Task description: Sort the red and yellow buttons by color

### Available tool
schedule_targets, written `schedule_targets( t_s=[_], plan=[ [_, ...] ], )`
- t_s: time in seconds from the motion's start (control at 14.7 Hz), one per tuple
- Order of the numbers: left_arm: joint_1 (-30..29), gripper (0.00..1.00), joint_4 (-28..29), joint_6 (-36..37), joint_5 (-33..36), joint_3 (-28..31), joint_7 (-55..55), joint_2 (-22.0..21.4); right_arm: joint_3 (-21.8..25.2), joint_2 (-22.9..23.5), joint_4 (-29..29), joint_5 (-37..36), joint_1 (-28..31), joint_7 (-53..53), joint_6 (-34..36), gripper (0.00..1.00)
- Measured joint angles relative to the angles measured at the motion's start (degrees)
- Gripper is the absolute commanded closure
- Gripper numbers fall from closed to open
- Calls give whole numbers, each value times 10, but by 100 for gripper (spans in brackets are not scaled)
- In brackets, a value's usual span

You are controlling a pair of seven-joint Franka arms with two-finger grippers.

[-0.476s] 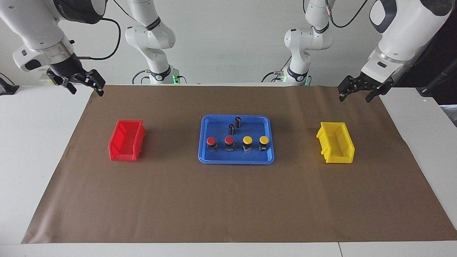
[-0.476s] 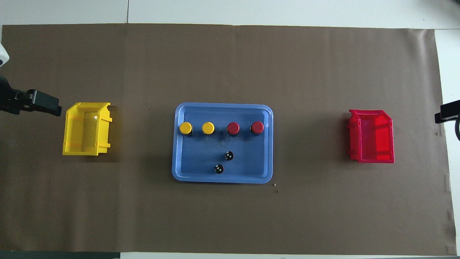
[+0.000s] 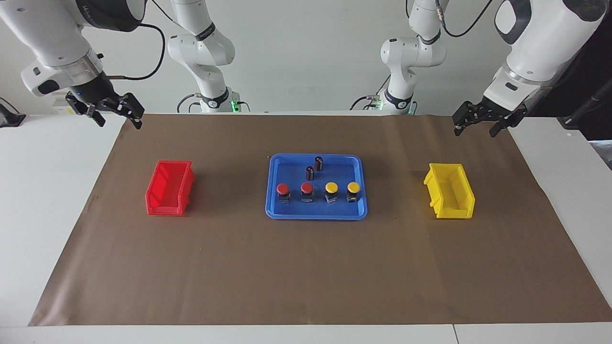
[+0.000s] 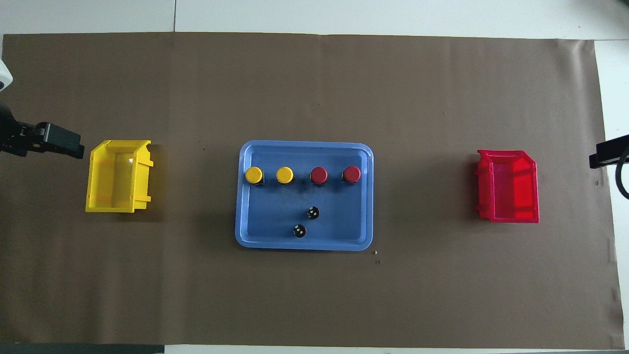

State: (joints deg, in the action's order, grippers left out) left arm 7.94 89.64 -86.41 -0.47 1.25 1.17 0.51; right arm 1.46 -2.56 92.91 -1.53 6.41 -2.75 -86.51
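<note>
- Brown paper (image 3: 306,267) covers most of the white bench (image 3: 43,200), under both claws and everything else.
- Blue tray (image 3: 272,191) sits mid-bench, well apart from both claws, about midway between them.
- Red bin (image 3: 168,188) stands toward the right arm's end, near the right claw (image 3: 116,115), which hangs over the paper's side edge with its fingers spread wide and nothing in them.
- Yellow bin (image 3: 449,191) stands toward the left arm's end, near the left claw (image 3: 478,125), also raised, wide apart, empty.
- Two red buttons (image 3: 283,190) and two yellow buttons (image 3: 331,189) stand in one row in the tray, reds toward the right claw's end, yellows toward the left claw's.
- Two dark cylinders (image 3: 318,163) stand in the tray, nearer the robots than the row.
</note>
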Motion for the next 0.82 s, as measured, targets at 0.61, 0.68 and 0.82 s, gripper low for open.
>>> schedule_targets(
  t_s=[0.61,0.68,0.82],
  plan=[
    [0,0,0,0,0,0,0,0,-116,14,-4,3,-1,100,-36,0],
    [0,0,0,0,0,0,0,0,-150,29,-10,3,-3,150,-45,0],
    [0,0,0,0,0,0,0,0,-199,82,-31,-5,-35,266,-74,0]
  ],
)
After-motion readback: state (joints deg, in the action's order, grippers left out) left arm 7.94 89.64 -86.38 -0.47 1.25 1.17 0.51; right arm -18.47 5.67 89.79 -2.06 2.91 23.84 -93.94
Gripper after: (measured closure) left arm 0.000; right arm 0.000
